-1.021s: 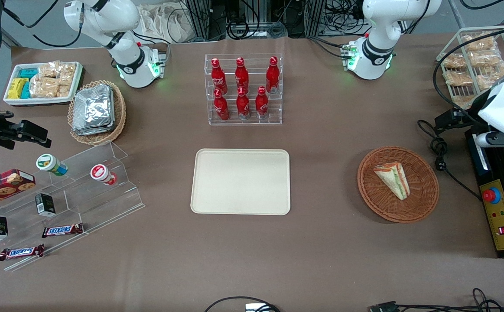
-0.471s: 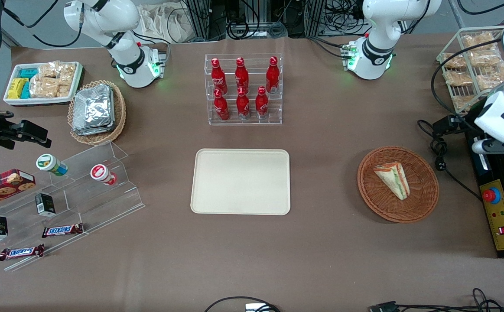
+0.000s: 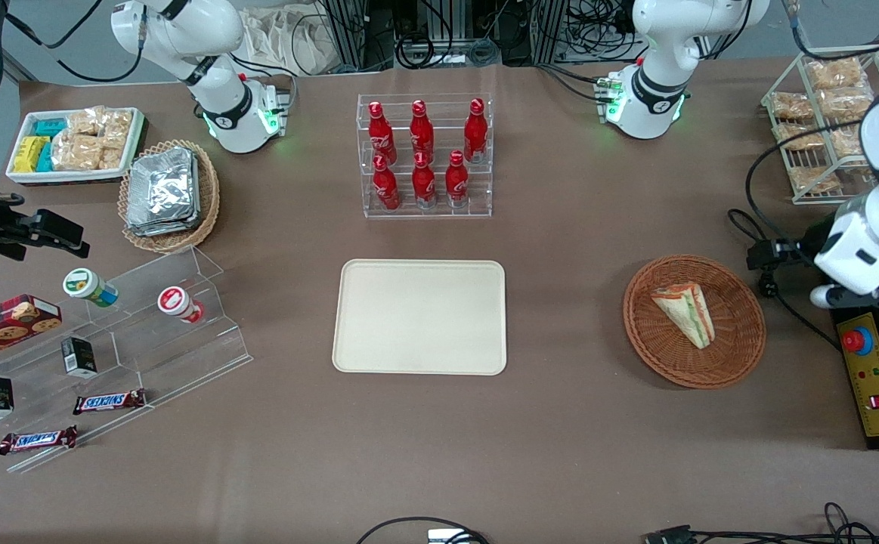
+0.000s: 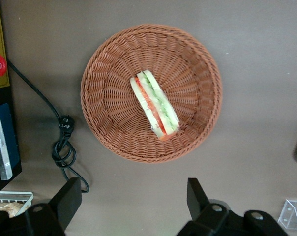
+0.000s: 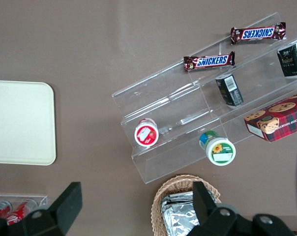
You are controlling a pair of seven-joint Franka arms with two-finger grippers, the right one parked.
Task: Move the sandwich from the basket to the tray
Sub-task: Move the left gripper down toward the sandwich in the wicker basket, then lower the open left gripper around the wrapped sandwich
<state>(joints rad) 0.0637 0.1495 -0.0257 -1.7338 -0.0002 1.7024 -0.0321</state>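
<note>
Across the brown table everything is lying still, and I am taking it in from the biggest thing down. Near the middle the cream tray is sitting flat and bare, nearer the front camera than the clear rack of red bottles. Well apart from the tray, toward my end of the table, the round reddish-brown basket is resting on the tabletop — and the sandwich is lying inside it, close to the middle of the weave, its orange-red and green layers showing along the cut edge.

From my wrist I am looking straight down on that same basket, with the sandwich lying slantwise across its floor. A black cable is coiling on the table just beside the basket's rim, touching nothing in it.

My gripper is hovering high above the table just beside the basket, off its rim and clear of the bread. My two fingers are standing spread wide apart, grasping nothing — only bare tabletop is showing between them.
</note>
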